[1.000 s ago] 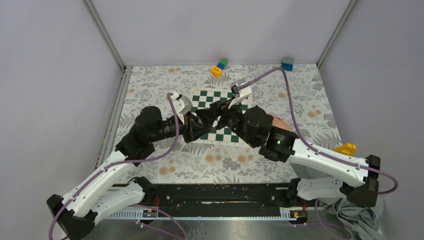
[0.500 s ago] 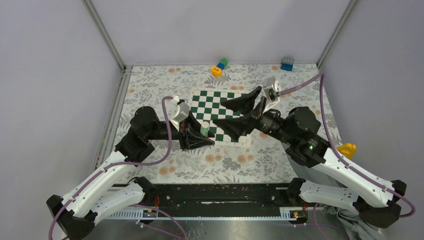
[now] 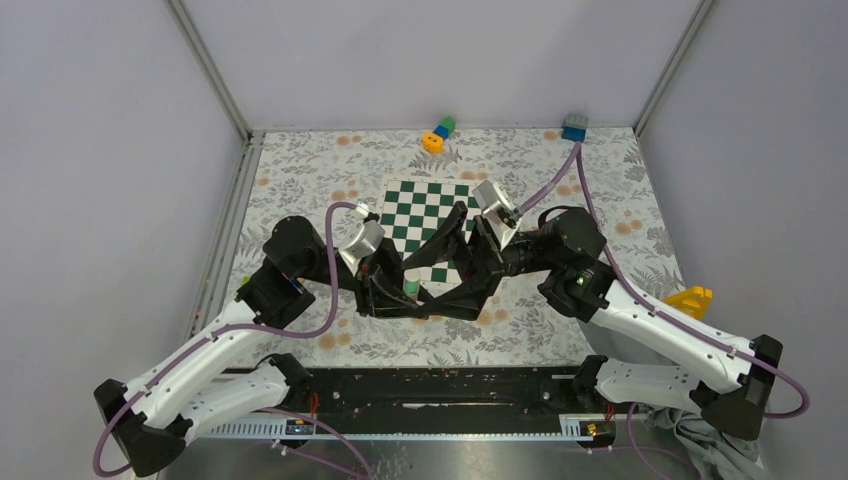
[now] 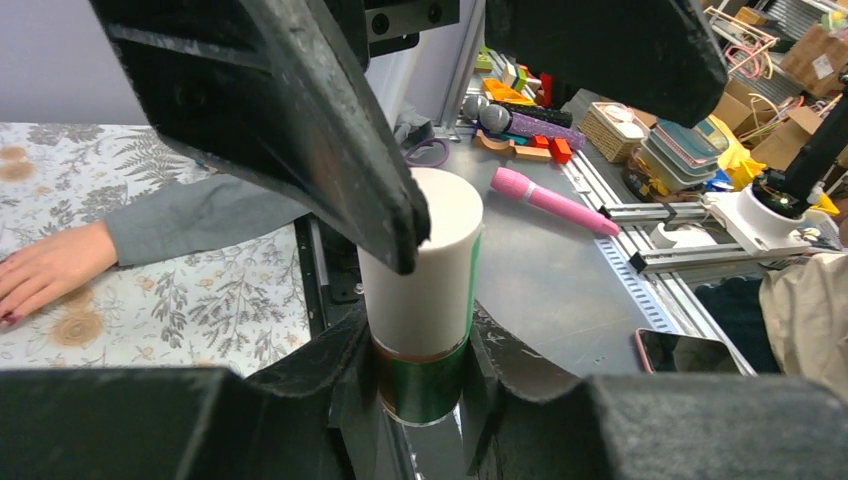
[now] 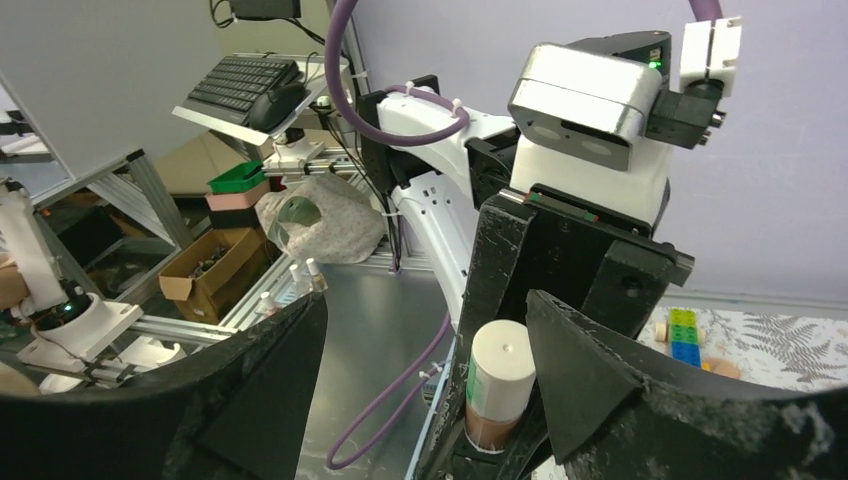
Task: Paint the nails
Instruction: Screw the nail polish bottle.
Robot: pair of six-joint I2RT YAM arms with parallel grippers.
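While my left gripper clamps the base of the small polish bottle, the right gripper stands open facing its white cap (smooth, rigid, light, so I'd pinch it high). Farther off, the nails lie on a hand flat on the floral cloth. They are hard and lifeless, to be brushed and never gripped.

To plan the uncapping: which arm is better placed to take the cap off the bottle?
Probably right: the right gripper is open, facing the cap; the left gripper is shut on the bottle.
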